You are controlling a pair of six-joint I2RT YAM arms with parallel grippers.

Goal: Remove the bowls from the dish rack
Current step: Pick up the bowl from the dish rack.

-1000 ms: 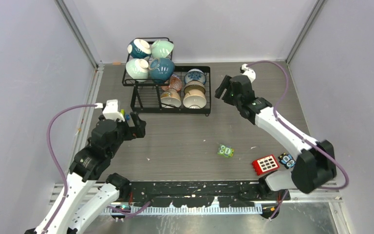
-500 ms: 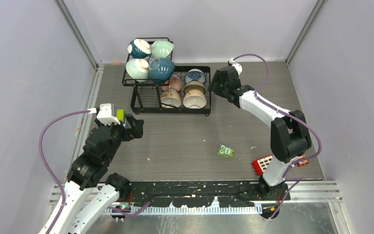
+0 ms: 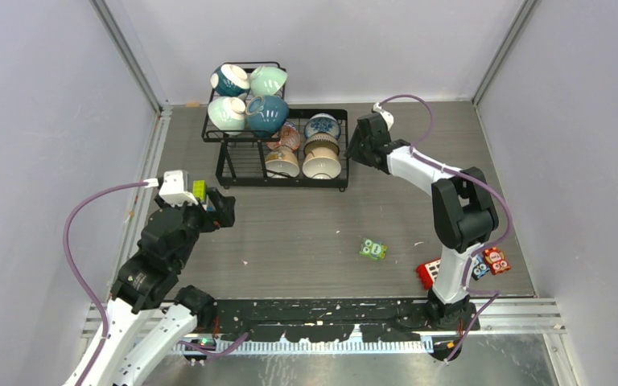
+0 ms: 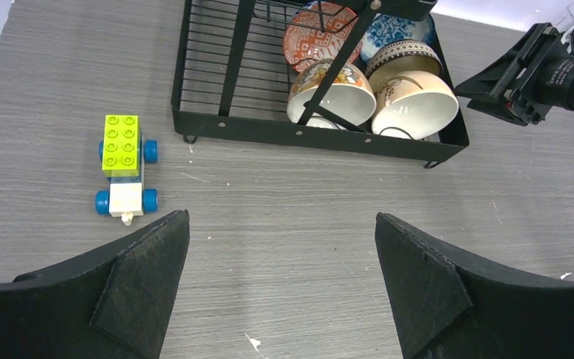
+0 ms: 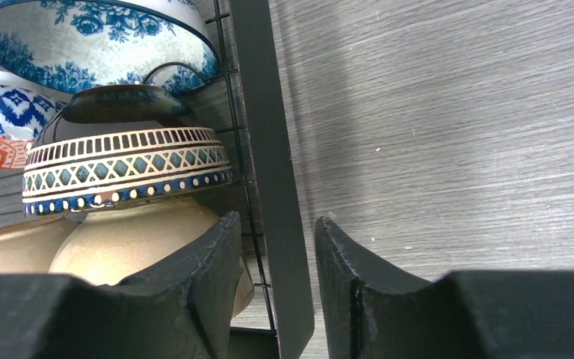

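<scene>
- Right gripper [image 5: 276, 219] at the right-hand wall of the dish rack [image 3: 286, 185] — fingers drawn close but apart, one inside beside a cream bowl [image 5: 134, 239], one outside, with the black rim bar between them and a gap showing on either side.
- Left gripper [image 4: 281, 217] hovers wide open above the table [image 3: 306, 225], near a toy block car [image 4: 125, 168].
- Bowls [image 3: 267, 114]: four in the upper basket, the rest on edge in the lower tray — all in the rack.
</scene>
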